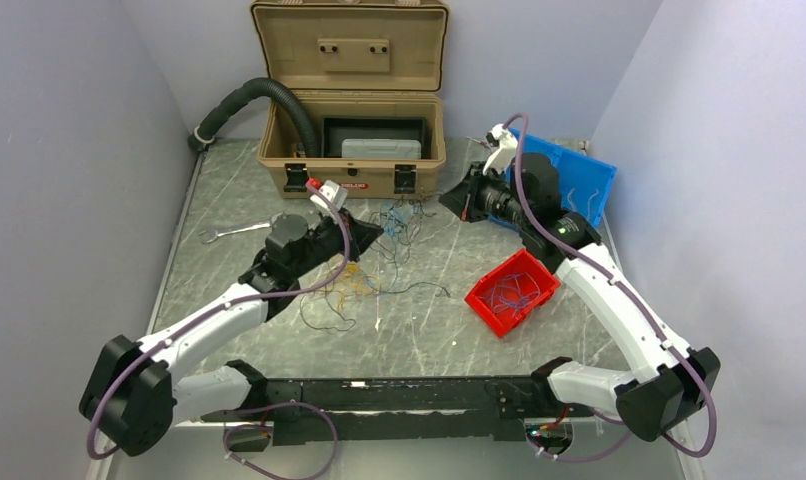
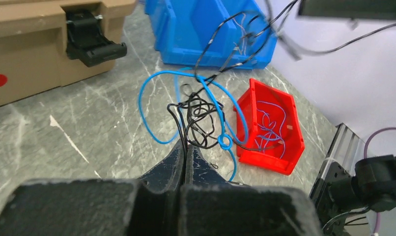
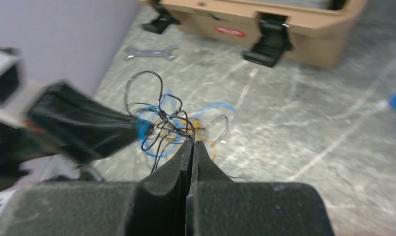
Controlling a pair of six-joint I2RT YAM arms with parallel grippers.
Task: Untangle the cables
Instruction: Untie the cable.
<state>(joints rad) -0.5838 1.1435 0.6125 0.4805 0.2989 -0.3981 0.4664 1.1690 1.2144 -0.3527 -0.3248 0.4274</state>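
The cables [image 1: 399, 222] are a loose tangle of thin black and blue wires, lifted off the table between my two grippers. My left gripper [image 2: 186, 146] is shut on black strands at the tangle's near end, with a blue loop [image 2: 159, 105] hanging beside them. From the opposite side my right gripper [image 3: 192, 143] is shut on black wire of the same tangle [image 3: 164, 118]. In the top view the left gripper [image 1: 372, 236] and right gripper [image 1: 447, 200] face each other across the knot. Yellow-orange wires [image 1: 355, 285] and a black strand [image 1: 324, 318] lie on the table below.
An open tan case [image 1: 351, 160] stands at the back, with a black hose [image 1: 259, 95] beside it. A red bin [image 1: 513, 291] holds blue wires. Behind the right arm is a blue bin [image 1: 579, 180]. A wrench [image 1: 234, 232] lies at the left.
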